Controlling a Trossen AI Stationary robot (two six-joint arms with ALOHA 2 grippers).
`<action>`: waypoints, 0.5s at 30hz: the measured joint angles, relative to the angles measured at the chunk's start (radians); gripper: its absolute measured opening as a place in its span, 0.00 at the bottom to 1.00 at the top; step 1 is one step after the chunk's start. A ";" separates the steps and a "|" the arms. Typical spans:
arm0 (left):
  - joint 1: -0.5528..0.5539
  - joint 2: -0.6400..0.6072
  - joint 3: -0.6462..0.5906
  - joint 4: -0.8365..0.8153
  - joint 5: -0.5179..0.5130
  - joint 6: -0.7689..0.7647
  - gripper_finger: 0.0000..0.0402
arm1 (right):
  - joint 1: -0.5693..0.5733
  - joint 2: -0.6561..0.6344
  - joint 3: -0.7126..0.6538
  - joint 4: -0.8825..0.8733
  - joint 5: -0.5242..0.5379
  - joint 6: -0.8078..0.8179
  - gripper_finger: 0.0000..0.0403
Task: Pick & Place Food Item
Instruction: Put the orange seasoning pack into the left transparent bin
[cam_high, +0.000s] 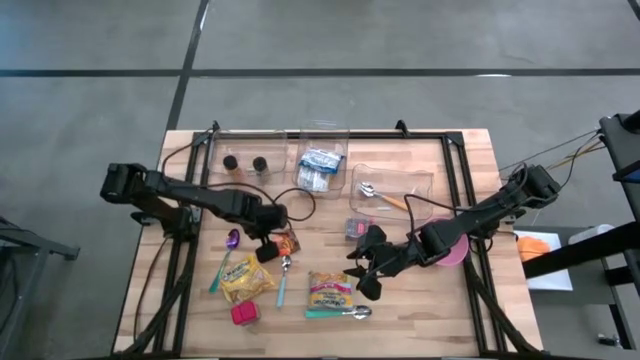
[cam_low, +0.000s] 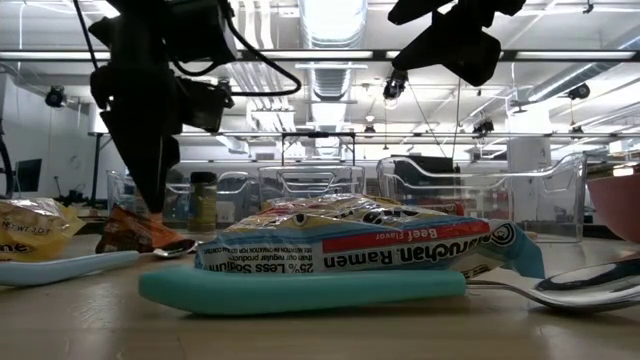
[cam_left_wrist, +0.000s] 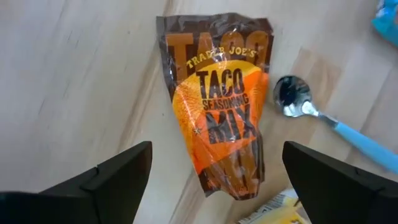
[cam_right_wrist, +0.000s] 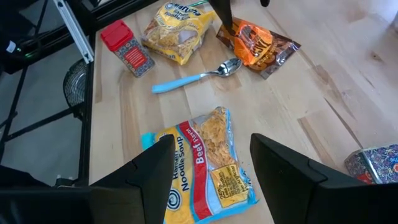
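I saw the tabletop (cam_high: 190, 160) with lots of food still lying loose on it. I judged the job was only partly done, and I could not tell which food was meant to go where.

The left end effector (cam_left_wrist: 211, 180) stood spread wide right over the taco seasoning packet (cam_left_wrist: 217, 106). Nothing was in it. The packet lay flat on the wood, a little toward 7 o'clock from the middle of the tabletop, with the blue spoon (cam_left_wrist: 323, 118) just beside it. So the packet lay loose, not held.

The right end effector (cam_right_wrist: 211, 168) hung partly spread above the beef ramen packet (cam_right_wrist: 205, 168), toward 5 o'clock from the middle. It pinched nothing.

Then the bins along the 12 o'clock edge. The biggest clear bin (cam_high: 425, 180), at about 1 o'clock, held metal spoons. The middle clear bin (cam_high: 306, 135), at 12 o'clock, held white and blue packets. The clear bin (cam_high: 215, 140) at 11 o'clock held two dark jars.

A pink bowl (cam_high: 455, 255) sat at about 3 o'clock, mostly hidden under the right arm, so I could not see inside it.

Loose near 7 o'clock lay a yellow noodle packet (cam_high: 246, 278) and a small red jar (cam_high: 244, 314).
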 joint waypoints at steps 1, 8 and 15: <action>-0.001 0.006 0.000 0.000 -0.005 -0.003 0.92 | 0.000 0.000 0.000 0.000 0.000 0.001 0.51; -0.016 0.092 0.000 0.009 -0.001 -0.002 0.92 | 0.001 0.000 0.000 0.001 0.000 0.015 0.51; -0.018 0.145 0.000 0.028 0.008 0.002 0.92 | 0.001 0.000 0.000 0.001 0.000 0.026 0.51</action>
